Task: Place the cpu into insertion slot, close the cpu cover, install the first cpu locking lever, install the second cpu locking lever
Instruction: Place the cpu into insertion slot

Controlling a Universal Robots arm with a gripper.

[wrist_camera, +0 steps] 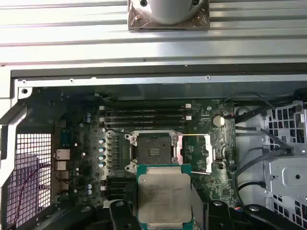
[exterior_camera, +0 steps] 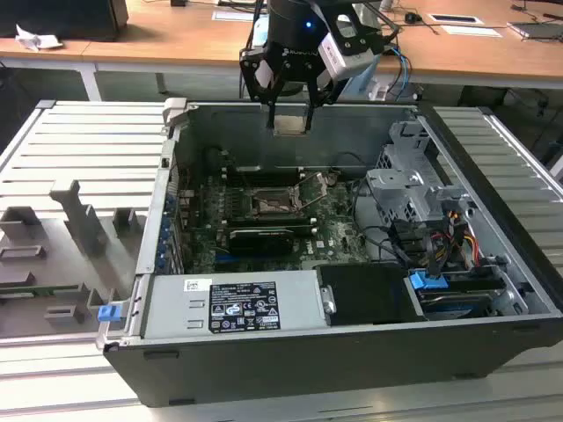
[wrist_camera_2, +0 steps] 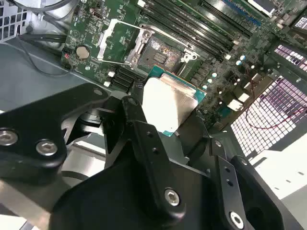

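My gripper (exterior_camera: 290, 119) hangs above the motherboard in the open computer case, shut on the cpu (exterior_camera: 290, 124), a flat square chip with a silvery face. In both wrist views the cpu (wrist_camera: 164, 196) (wrist_camera_2: 168, 103) sits level between the black fingers (wrist_camera_2: 136, 120). Below it the insertion slot (wrist_camera: 153, 151) (wrist_camera_2: 160, 52) (exterior_camera: 271, 205) lies bare, a dark square with a silver rim. The cpu cover (wrist_camera: 194, 152) (wrist_camera_2: 117, 40) is swung open beside the slot. I cannot tell the locking levers apart from the socket's metalwork.
Memory slots (wrist_camera: 144, 115) run along one side of the socket, and a long black card (exterior_camera: 255, 237) lies on the other. A labelled grey power supply (exterior_camera: 233, 303) fills the case's near side. A drive cage with cables (exterior_camera: 413, 198) stands at the exterior view's right.
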